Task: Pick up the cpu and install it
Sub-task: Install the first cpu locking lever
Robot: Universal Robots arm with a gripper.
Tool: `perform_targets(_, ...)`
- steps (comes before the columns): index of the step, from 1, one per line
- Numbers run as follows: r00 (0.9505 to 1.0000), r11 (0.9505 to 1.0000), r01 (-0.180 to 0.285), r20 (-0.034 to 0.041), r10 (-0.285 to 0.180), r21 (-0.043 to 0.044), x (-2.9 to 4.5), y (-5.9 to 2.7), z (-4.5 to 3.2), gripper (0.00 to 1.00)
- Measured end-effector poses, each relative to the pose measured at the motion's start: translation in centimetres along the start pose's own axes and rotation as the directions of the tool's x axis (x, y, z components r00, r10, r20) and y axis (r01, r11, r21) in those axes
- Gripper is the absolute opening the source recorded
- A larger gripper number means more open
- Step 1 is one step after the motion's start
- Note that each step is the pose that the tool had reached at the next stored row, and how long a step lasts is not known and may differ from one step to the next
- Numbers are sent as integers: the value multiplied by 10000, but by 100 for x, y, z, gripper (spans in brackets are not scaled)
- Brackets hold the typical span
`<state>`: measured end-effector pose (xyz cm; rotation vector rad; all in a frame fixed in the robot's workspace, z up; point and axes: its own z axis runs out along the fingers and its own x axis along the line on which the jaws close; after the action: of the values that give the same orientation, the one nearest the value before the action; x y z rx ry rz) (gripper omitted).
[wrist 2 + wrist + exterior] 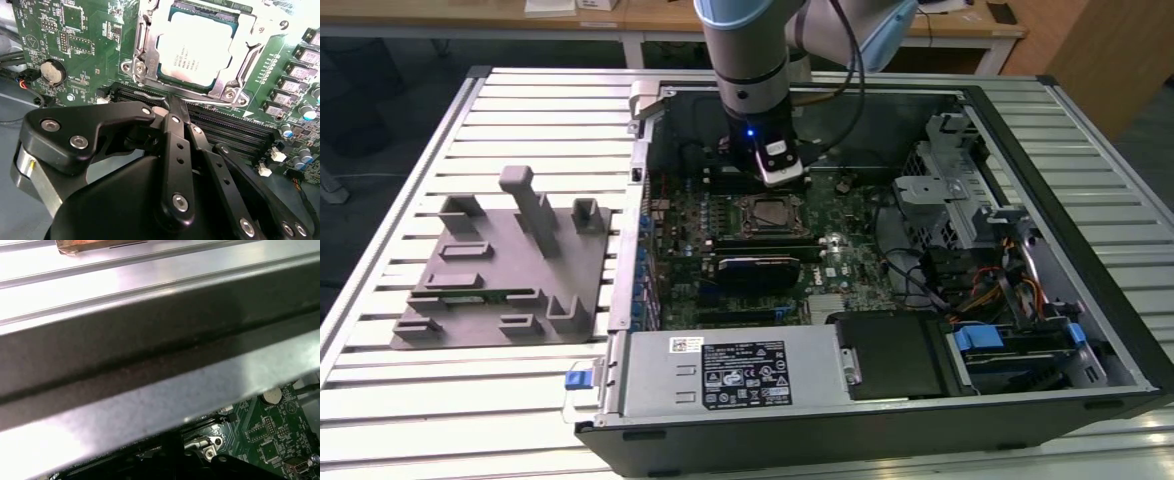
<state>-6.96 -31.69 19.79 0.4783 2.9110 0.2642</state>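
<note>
One cpu [197, 47] sits in the socket, upper centre of the second wrist view; the gripper [172, 107] looks pinched closed, holding nothing. Any sideways nudge could scrape the retention frame [142, 47].

Open computer case [1067, 130] lies on a slatted metal table [520, 110]. Green motherboard [854, 270] inside it, black memory slots [754, 250] near its middle. Grey power supply [720, 370] with a printed label along the near edge. Drive cage [961, 190] and orange and black cables [987, 295] on the exterior view's right. Grey fixture plate [507, 270] with upright blocks on the exterior view's left, just beside the case. Coin battery [52, 71] on the board in the second wrist view. Wooden desks [587, 15] at the far side.
</note>
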Motion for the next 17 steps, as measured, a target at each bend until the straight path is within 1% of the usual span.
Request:
perform_targets(7,10000,10000,68,22,-68,34,7,13,13,11)
perform_targets(9,9999,9999,97,53,-98,51,9,15,20,11)
perform_targets(11,9999,9999,116,100,-116,59,10,15,25,11)
perform_targets(12,9999,9999,123,120,-124,73,11,16,27,11)
perform_targets(13,9998,9998,133,139,-135,114,11,16,27,11)
perform_targets(14,9998,9998,140,148,-143,144,10,16,27,11)
perform_targets(17,9998,9998,140,148,-143,148,11,15,26,11)
